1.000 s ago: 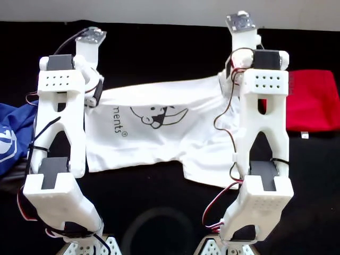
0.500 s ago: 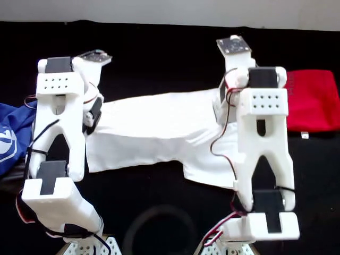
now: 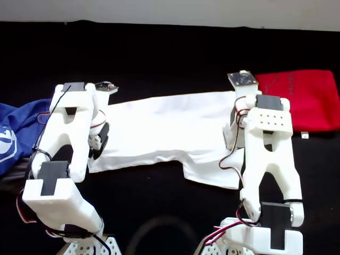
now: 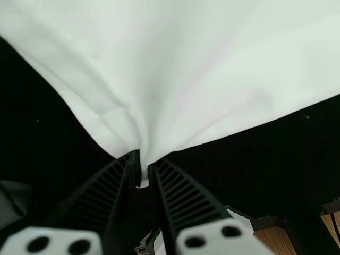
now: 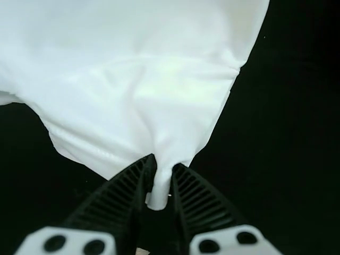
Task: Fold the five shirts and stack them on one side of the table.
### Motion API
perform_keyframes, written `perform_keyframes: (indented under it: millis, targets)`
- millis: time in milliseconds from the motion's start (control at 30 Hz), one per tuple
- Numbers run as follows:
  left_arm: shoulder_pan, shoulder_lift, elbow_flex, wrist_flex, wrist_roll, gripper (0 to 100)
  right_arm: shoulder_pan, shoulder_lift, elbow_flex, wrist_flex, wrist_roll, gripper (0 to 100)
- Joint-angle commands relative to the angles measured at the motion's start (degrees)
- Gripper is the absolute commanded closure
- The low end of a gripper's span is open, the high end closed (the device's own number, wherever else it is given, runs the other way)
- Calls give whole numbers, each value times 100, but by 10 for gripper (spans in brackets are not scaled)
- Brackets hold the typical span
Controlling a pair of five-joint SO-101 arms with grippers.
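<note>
Three shirts lie on the black desk (image 3: 159,48): one white, one red, one blue. The white shirt (image 3: 164,127) stretches across the middle of the desk, plain side up, with a loose flap trailing toward the near edge on its right side. Two arms hold it, one at each end. The left fingers (image 4: 106,186) are clamped on a gathered fold at the shirt's left end, and the right fingers (image 5: 119,194) are clamped on a pinch of cloth at its right end. The red shirt (image 3: 305,98) lies flat at the desk's right edge, just beyond the right arm. The blue shirt (image 3: 16,133) lies bunched at the left edge, beside the left arm. The high view takes in all three shirts and both arms. Each wrist view gives the pinch itself close up, with white cloth puckering into the closed fingers.
</note>
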Motion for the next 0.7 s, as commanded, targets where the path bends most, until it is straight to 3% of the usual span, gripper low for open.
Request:
perform_keyframes:
  millis: [0, 167, 667]
  targets:
    - [136, -268, 268, -360, -35, 992, 119, -242, 13, -66, 185, 993]
    - [136, -330, 347, -325, -35, 992, 418, -303, -233, 57, 185, 993]
    - [84, -330, 268, -440, -35, 988, 418, -295, 4, 198, 193, 993]
